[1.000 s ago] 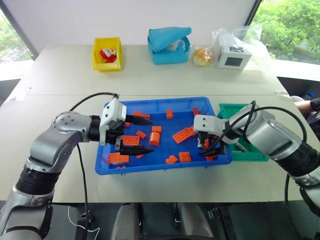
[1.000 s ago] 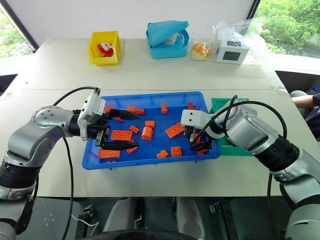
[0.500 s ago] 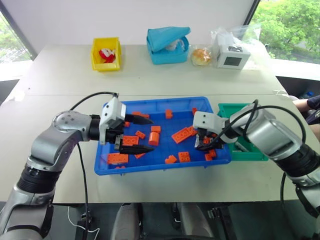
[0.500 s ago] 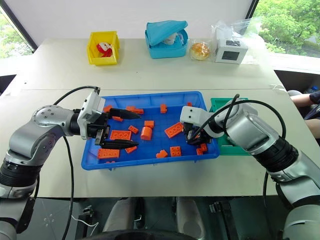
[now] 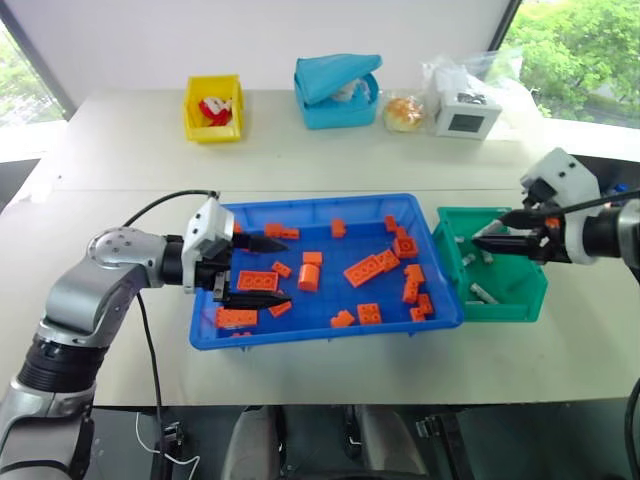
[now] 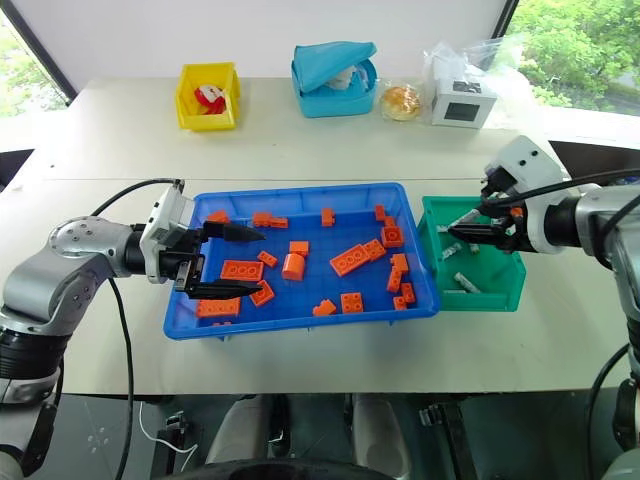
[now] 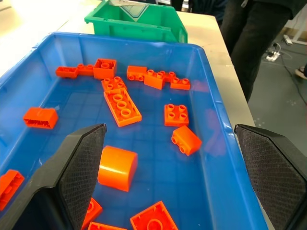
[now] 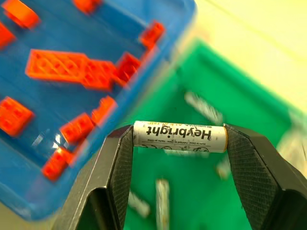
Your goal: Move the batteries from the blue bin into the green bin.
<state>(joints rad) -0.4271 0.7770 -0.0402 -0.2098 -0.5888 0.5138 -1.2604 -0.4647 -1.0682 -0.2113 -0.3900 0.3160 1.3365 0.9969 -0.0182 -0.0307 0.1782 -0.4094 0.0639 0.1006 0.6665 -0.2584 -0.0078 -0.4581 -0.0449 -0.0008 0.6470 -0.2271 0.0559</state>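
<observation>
One battery (image 8: pixel 179 136) pinched end-to-end in my right gripper (image 8: pixel 179 139) over the green bin (image 5: pixel 520 300), left gripper (image 7: pixel 168 158) spread wide; it could easily squirt sideways onto the table.

The two head views look forward and down from above the near table edge, side by side, taking in the whole blue bin (image 5: pixel 325 262), the green bin (image 5: pixel 497 272) and the far table (image 5: pixel 330 150). The left wrist view sits low and close behind the left gripper (image 7: pixel 182 184), facing along its fingers across the blue bin toward the green bin beyond the fingertips. The right wrist view looks steeply down past the right gripper (image 8: pixel 178 143), with the battery (image 8: pixel 179 136) very near between the fingertips and the green bin under them. All views share the seam where the two bins meet
</observation>
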